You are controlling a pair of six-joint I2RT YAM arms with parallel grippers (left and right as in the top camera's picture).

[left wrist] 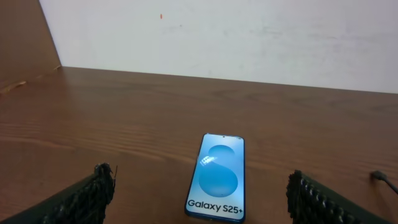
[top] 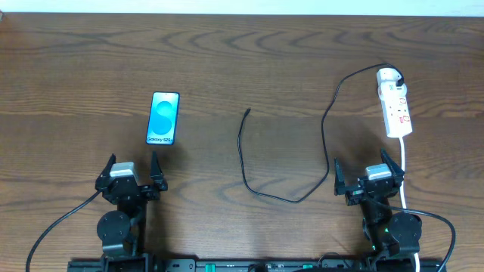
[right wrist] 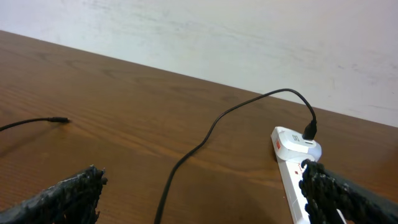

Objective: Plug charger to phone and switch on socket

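The phone (top: pixel 162 118) lies flat on the left half of the wooden table, its blue screen up. In the left wrist view the phone (left wrist: pixel 217 180) lies just ahead, between the spread fingers. My left gripper (top: pixel 133 168) is open and empty, just short of it. The charger, a thin black cable (top: pixel 327 143), loops across the middle; its free tip (top: pixel 247 112) rests right of the phone. The cable's black plug (right wrist: pixel 310 129) sits in the rounded far end of the white socket (top: pixel 395 106). My right gripper (top: pixel 366 169) is open and empty, below the socket.
A thick white cord (top: pixel 403 162) runs from the socket toward the front edge, past my right gripper. A pale wall (right wrist: pixel 249 37) stands behind the table's far edge. The cable tip (left wrist: pixel 379 177) shows at the right of the left wrist view.
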